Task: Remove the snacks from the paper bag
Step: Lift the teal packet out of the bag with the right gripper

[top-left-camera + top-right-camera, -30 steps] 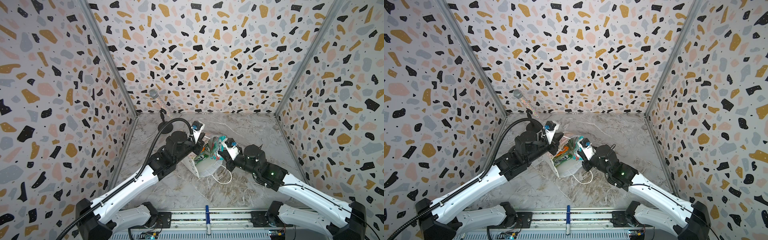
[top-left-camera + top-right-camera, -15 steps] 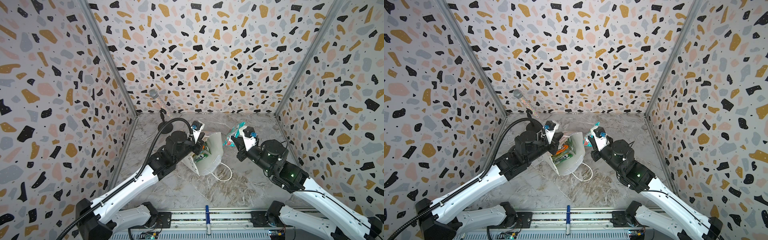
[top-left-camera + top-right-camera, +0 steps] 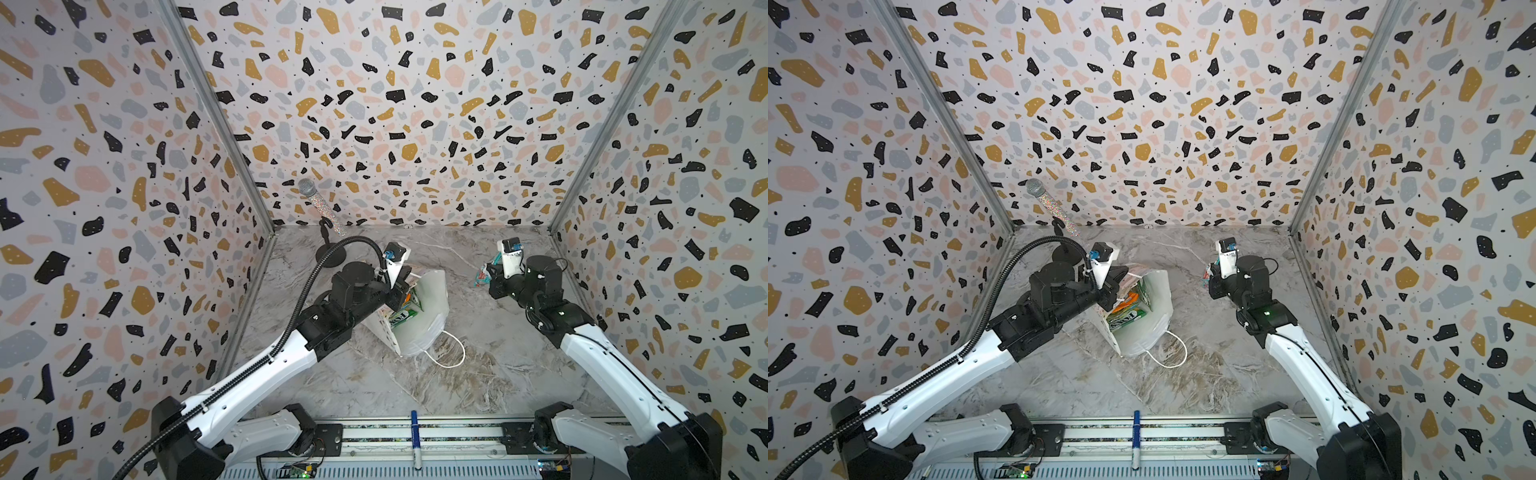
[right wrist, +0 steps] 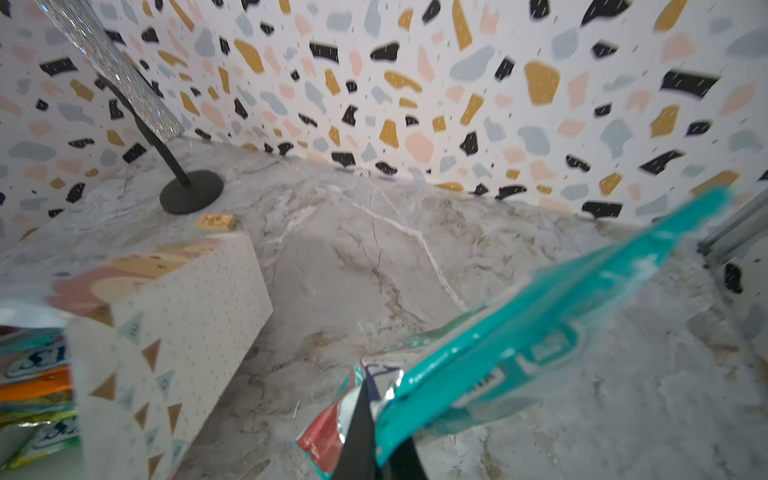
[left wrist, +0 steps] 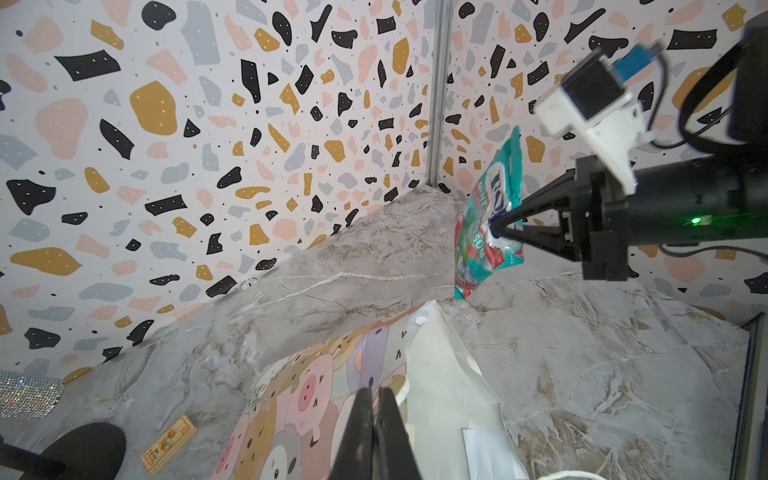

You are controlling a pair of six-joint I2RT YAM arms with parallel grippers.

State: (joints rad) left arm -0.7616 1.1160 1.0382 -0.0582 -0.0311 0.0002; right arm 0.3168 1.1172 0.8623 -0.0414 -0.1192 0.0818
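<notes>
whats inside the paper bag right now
A yellow-green FOX'S packet and an orange packet show at the mouth of the paper bag. Anything deeper is hidden by its wall.

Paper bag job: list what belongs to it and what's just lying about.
Job: paper bag, held by left gripper; teal packet in right gripper; packets inside bag.
Lying about: microphone on stand, wooden block, blue marker.
</notes>
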